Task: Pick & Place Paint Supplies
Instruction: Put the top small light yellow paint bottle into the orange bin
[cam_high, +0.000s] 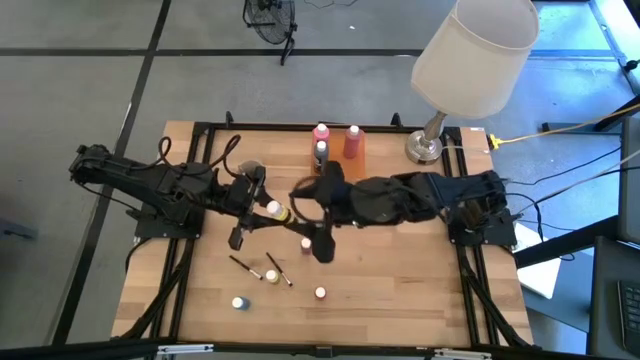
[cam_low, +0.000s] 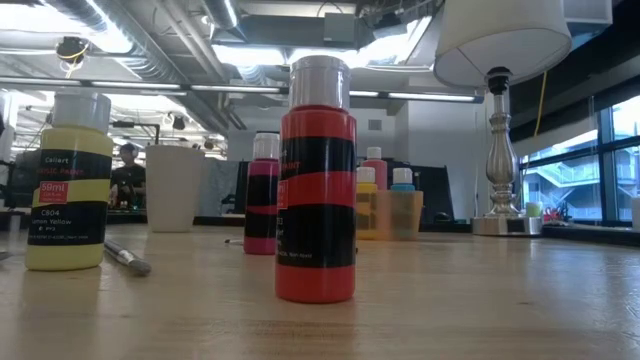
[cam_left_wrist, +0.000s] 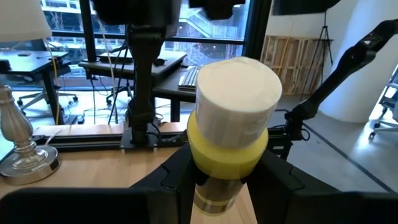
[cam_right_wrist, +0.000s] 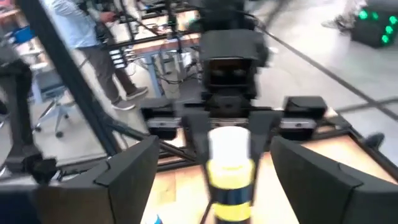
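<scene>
Looks like a hand-over step, just toward 9 o'clock from the middle of the table. Could be a pass of one yellow bottle (cam_high: 274, 209) from one arm to the other.

Left gripper (cam_left_wrist: 224, 180): clenched tight on the yellow bottle, up near its top, white cap pointing back toward the arm. Lifted off the wood, going by the wrist views.

Right gripper (cam_right_wrist: 230, 168): reaching in from 3 o'clock, facing the left one. Fingers spread wide, one on each side of the same bottle, not touching it. Nothing held.

Next move, as a guess: line up straight on the bottle and squeeze gently around the yellow part. Let go on the left side only after that. Otherwise a drop, or a bottle knocked crooked.

After that, likely a trip to the orange holder (cam_high: 352, 158) at 12 o'clock, next to the pink bottles (cam_high: 321, 133) standing there.

More to pick up near 6 o'clock: small bottles (cam_high: 240, 302) and thin brushes (cam_high: 243, 265) lying on the table (cam_high: 400, 290).
</scene>
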